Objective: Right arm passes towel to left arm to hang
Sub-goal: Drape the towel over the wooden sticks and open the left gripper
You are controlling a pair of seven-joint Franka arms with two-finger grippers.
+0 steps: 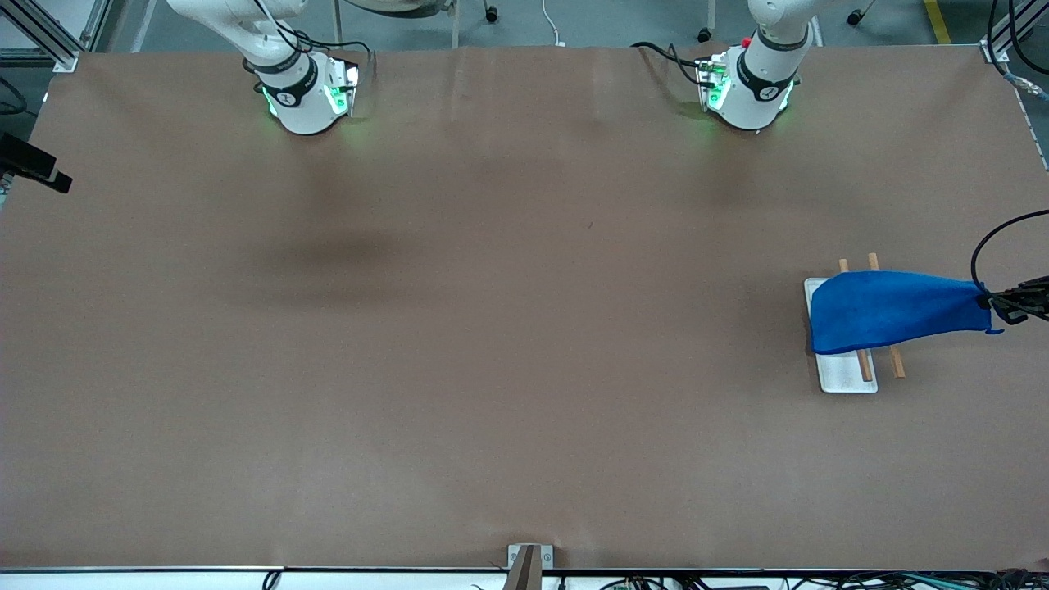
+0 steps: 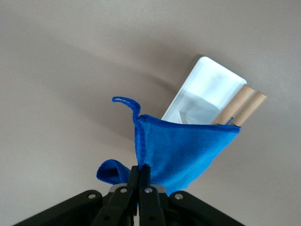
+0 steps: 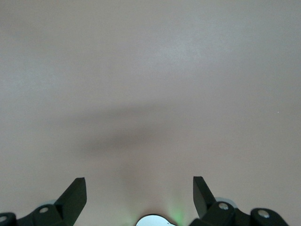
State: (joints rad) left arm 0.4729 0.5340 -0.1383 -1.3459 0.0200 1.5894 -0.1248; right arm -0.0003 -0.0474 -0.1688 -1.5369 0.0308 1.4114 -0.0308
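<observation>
Towel [image 1: 893,311] in left tool [image 1: 996,305]

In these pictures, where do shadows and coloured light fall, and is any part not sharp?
Front view: soft dark shadow patches lie on the brown table near the right arm's base, and green light glows at both bases. Left wrist view: the towel, gripped by the left gripper, casts a faint shadow. Right wrist view: a blurred shadow band crosses the table above the open right gripper, with a green glint between its fingers.
</observation>
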